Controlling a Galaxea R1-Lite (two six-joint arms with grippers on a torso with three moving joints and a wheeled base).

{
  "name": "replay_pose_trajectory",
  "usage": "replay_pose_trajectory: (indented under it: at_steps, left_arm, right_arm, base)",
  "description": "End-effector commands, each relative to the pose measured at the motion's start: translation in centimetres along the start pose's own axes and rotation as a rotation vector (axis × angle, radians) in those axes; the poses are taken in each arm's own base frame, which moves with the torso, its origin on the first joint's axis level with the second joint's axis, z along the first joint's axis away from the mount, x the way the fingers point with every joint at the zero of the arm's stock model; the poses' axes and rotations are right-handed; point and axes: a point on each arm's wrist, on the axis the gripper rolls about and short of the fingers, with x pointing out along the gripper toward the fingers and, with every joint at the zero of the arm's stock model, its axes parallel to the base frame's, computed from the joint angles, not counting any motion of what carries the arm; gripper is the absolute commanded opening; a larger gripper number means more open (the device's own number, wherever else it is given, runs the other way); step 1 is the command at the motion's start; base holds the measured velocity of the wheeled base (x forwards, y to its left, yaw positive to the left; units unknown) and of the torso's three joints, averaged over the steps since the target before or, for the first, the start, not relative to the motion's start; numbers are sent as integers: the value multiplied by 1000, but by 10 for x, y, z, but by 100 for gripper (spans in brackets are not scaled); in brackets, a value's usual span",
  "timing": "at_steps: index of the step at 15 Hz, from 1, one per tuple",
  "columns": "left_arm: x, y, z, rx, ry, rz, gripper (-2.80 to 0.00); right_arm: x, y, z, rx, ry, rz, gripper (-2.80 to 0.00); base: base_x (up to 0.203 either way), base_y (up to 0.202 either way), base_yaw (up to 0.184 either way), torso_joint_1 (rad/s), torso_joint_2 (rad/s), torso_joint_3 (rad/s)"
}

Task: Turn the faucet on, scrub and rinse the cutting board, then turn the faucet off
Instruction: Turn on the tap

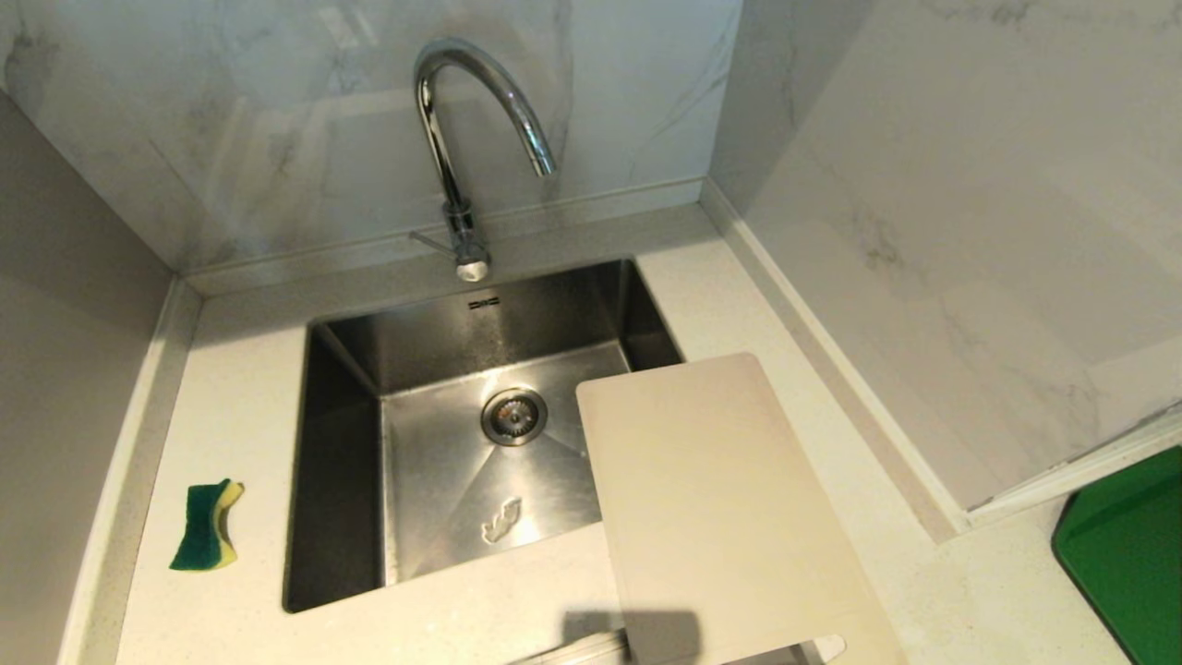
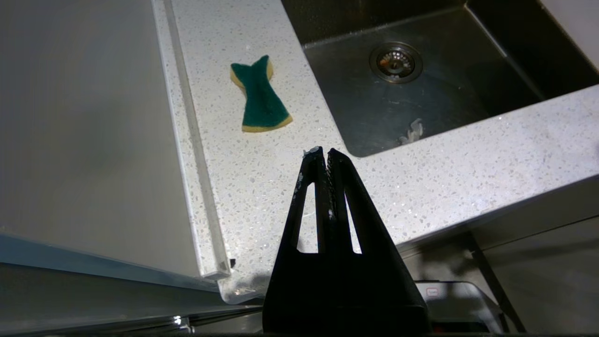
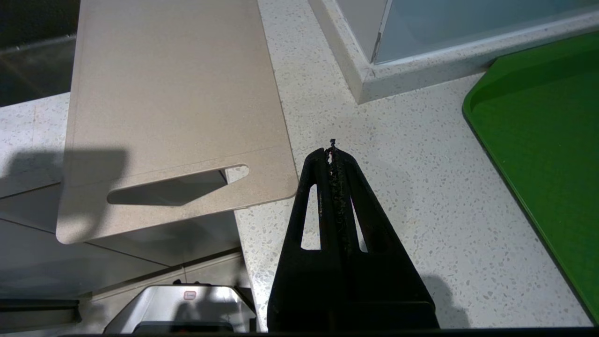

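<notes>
Resting half over the steel sink (image 1: 342, 443), probably staged for rinsing, the cream cutting board (image 1: 720, 499) awaits while left gripper (image 2: 324, 153) and right gripper (image 3: 332, 154) hang pressed together, empty, above the countertop.

I see a glossy chrome gooseneck faucet (image 1: 466, 139), a brushed steel sink (image 1: 462, 480), a matt cream plastic cutting board (image 1: 711, 499) and a speckled stone-look countertop (image 1: 240, 406).

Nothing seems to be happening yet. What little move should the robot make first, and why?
Probably reach the left gripper toward the faucet lever. No water runs, the sink holds a small puddle, and both grippers, the right gripper too, are shut and holding nothing. The sponge and cutting board lie untouched.
</notes>
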Motion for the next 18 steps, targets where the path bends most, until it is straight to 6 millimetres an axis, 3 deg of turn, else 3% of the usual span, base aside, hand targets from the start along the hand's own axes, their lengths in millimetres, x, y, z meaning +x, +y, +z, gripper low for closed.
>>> replay_pose_trajectory:
  at_steps: [1,8,10,14,18]
  left_arm:
    - [-3,0,8,12,-22,5,-280]
    - [-2,0,81,15,-45,-7,-280]
    - [6,0,112,19,-47,-9,-280]
    - [45,-1,191,27,-48,-15,-280]
    - [116,-4,245,24,7,-84,-280]
  right_arm:
    - [0,0,0,0,1,0,-280]
    - [0,0,0,0,1,0,-280]
    - [0,0,0,0,1,1,-280]
    - [0,0,0,0,0,1,-280]
    - [0,0,0,0,1,0,-280]
  base:
    - [0,0,0,0,0,0]
    - [0,0,0,0,0,0]
    - [0,0,0,0,0,0]
    - [0,0,0,0,0,0]
    - [0,0,0,0,0,0]
